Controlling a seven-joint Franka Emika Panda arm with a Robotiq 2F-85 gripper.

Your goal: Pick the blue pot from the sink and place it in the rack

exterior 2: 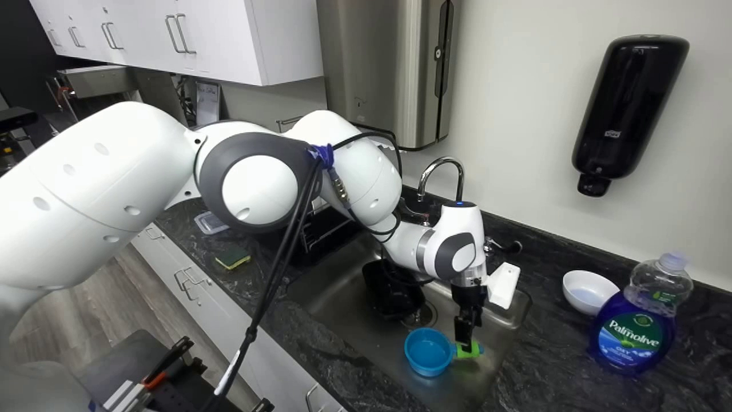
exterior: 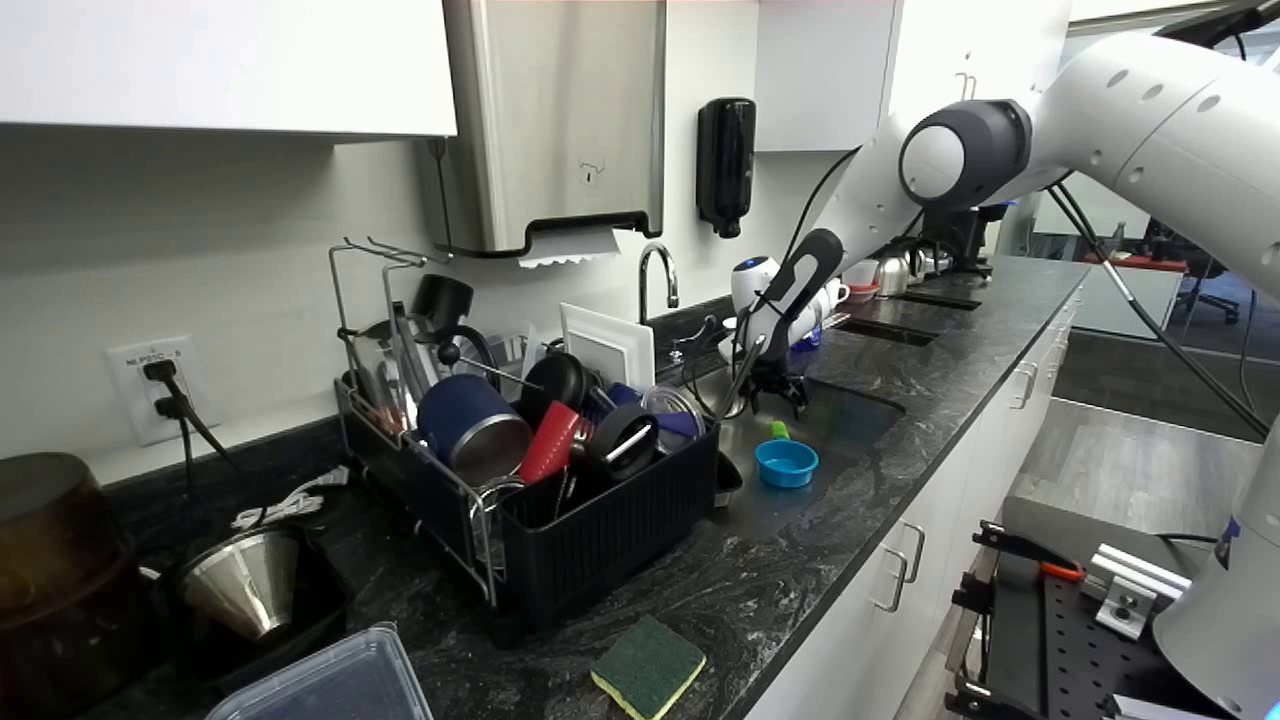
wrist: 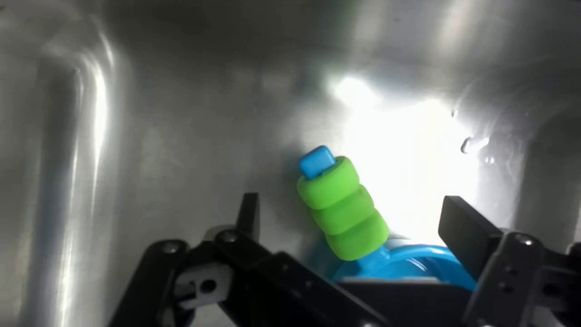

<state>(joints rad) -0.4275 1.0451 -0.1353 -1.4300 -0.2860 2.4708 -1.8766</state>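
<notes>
hanging over the sink (exterior 2: pixel 337 294), the gripper (wrist: pixel 350 200) has its fingers (wrist: pixel 467 236) spread wide, the green handle (wrist: pixel 343 209) of the blue pot (exterior 2: pixel 429 352) showing between them in the wrist view; the pot sits upright in the sink, the rack (exterior: pixel 610 555) just beside the sink.

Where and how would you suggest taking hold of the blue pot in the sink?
Probably by the ridged green handle, from above, closing across its width: it juts sideways from the upright blue pot and looks slimmer than the gap of the open gripper.
</notes>
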